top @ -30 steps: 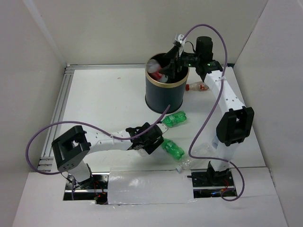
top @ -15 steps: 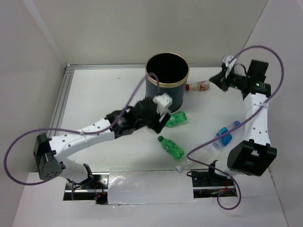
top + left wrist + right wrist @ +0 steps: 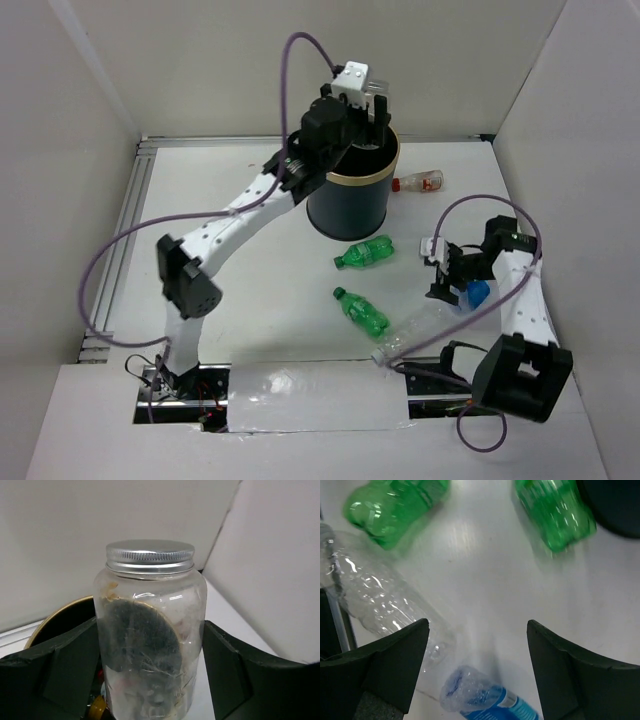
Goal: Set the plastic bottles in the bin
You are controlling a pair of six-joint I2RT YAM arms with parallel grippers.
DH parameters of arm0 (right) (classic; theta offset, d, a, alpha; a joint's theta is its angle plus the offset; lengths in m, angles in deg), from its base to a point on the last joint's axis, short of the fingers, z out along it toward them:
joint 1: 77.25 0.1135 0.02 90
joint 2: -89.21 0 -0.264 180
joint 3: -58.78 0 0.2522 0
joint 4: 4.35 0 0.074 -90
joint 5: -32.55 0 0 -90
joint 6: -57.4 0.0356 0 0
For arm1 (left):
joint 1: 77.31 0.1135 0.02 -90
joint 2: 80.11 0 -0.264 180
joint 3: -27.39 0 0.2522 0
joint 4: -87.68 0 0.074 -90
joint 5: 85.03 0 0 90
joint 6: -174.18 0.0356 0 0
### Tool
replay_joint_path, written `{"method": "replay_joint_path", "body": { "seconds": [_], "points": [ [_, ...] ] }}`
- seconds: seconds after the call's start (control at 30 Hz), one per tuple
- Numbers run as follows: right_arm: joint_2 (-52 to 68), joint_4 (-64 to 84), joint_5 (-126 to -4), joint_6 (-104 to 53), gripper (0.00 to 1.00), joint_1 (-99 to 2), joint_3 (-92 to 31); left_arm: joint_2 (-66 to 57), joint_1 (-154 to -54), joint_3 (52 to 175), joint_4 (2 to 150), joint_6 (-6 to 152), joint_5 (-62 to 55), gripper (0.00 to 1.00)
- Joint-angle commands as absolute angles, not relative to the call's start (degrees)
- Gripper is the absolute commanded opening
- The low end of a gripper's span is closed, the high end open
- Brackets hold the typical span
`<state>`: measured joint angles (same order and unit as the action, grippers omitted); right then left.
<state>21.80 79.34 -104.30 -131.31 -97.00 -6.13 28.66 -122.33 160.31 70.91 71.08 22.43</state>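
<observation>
Left wrist: left jaws clamped on clear bottle (image 3: 150,645) (silver cap), bin (image 3: 62,620) mouth just below. Drop step; next, open jaws. Right jaws wide, blue bottle (image 3: 487,704) under them, cut off at frame edge; next, descend, centre, close. Bin contents mostly hidden behind bottle; green bottles (image 3: 395,510) blurred.

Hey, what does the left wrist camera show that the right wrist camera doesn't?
Left wrist only: the left gripper shut on a clear silver-capped bottle, over the bin with its gold rim. Right wrist only: the open right gripper above two green bottles, a crushed clear bottle and a blue bottle lying on the table. Both: dark fingers at the lower corners and white table.
</observation>
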Motion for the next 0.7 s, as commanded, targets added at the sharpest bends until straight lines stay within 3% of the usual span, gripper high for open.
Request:
{"method": "replay_joint_path", "body": {
  "seconds": [0.0,0.03,0.1,0.13,0.17,0.37,0.53,0.67],
  "points": [
    [27.7,84.8,-103.9,-140.3,0.86,-91.7,-4.5,39.5,-119.9,170.3,67.2,67.8,26.8,0.16],
    [28.3,84.8,-103.2,-140.3,0.86,-90.1,-3.9,40.6,-119.9,171.2,64.9,66.4,27.4,0.37],
    [29.0,84.8,-102.4,-139.0,0.86,-85.3,-3.2,41.2,-118.6,169.4,64.9,65.9,27.4,0.63],
    [29.0,84.8,-101.6,-138.9,0.86,-82.3,-2.7,40.2,-118.6,167.9,64.9,65.2,26.6,0.82],
    [29.5,84.8,-101.6,-138.0,0.84,-80.8,-2.7,39.4,-118.0,165.3,65.5,65.2,26.6,0.88],
    [30.1,84.8,-95.8,-135.1,0.82,-71.9,1.0,31.7,-119.5,160.3,65.5,69.1,26.8,0.99],
    [33.3,84.8,-93.6,-134.2,0.81,-66.9,2.9,14.6,-124.8,141.6,67.1,71.5,30.3,0.99],
    [32.2,84.3,-92.4,-133.7,0.80,-64.5,3.5,1.4,-125.3,124.7,66.0,60.1,28.4,0.99]
  ]
}}
